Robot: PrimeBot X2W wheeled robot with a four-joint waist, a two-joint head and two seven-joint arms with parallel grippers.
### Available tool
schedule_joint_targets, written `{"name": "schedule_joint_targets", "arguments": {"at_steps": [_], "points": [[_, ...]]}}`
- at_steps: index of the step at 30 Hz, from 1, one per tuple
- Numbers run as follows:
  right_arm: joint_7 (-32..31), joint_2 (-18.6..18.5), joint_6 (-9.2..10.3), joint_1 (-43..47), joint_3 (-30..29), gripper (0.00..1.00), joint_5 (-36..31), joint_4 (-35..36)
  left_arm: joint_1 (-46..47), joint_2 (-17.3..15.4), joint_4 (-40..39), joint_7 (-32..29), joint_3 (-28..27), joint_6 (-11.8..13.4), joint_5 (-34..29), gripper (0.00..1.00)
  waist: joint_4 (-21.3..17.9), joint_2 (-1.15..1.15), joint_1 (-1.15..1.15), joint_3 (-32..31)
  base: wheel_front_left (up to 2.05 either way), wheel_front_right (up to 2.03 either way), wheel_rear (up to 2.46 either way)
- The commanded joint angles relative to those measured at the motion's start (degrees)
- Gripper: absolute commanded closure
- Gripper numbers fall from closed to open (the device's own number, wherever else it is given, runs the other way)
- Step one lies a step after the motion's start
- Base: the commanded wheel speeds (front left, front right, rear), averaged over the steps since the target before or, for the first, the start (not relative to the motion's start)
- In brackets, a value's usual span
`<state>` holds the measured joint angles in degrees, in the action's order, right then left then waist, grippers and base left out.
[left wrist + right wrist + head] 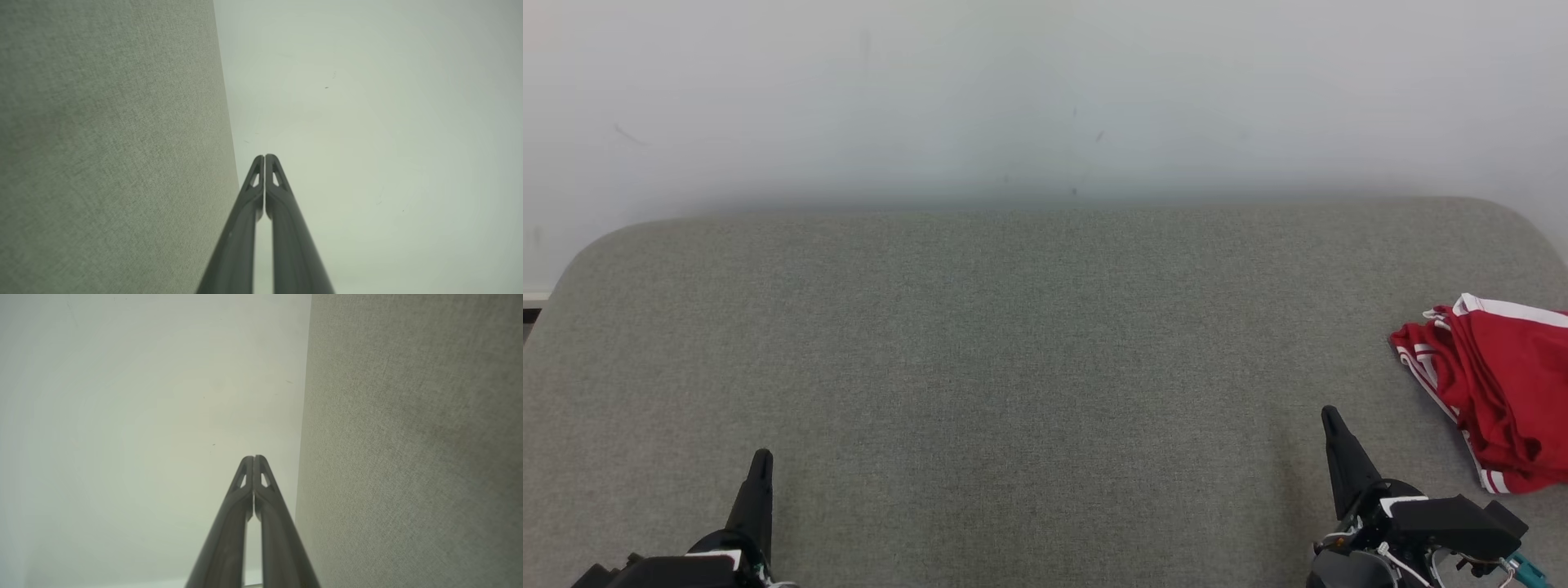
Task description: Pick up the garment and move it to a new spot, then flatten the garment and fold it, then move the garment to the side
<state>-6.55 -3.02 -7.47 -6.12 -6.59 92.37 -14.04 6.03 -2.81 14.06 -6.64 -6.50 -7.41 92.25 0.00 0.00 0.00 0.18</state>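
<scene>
Worktop point(1013, 367): covered in grey-green woven cloth, matt, with a fine, slightly rough weave. Wall point(1045, 98): pale, smooth, matt, lightly scuffed. Garment point(1499, 384): soft red cloth with white stripes, matt, creased. Left hand point(264, 157) and right hand point(253, 457): dark fingers point(286, 228), smooth, plastic-looking, with a faint sheen.

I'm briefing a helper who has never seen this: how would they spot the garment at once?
A wide grey table spans the head view below a pale wall. At its right edge, beyond the right gripper, lies a crumpled garment. Its bright red cloth with white stripes sets it apart from the plain grey around it.
</scene>
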Motion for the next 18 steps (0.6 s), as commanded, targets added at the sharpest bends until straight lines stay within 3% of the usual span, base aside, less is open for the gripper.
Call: {"name": "schedule_joint_targets", "arguments": {"at_steps": [1, 18], "points": [[-0.16, 0.26, -0.04, -0.28, 0.0, 1.0, 0.07, 0.08, 0.5, -0.13, 0.01, -0.01, -0.14, -0.23, 0.31, 1.0, 0.0, 0.0, 0.0, 0.0, 0.0, 0.0, 0.0], [-0.15, 0.25, -0.04, -0.27, 0.02, 1.0, 0.08, 0.08, 0.44, -0.13, 0.0, 0.0, -0.13, -0.23, 0.31, 1.0, 0.0, 0.0, 0.0, 0.0, 0.0, 0.0, 0.0]]}}
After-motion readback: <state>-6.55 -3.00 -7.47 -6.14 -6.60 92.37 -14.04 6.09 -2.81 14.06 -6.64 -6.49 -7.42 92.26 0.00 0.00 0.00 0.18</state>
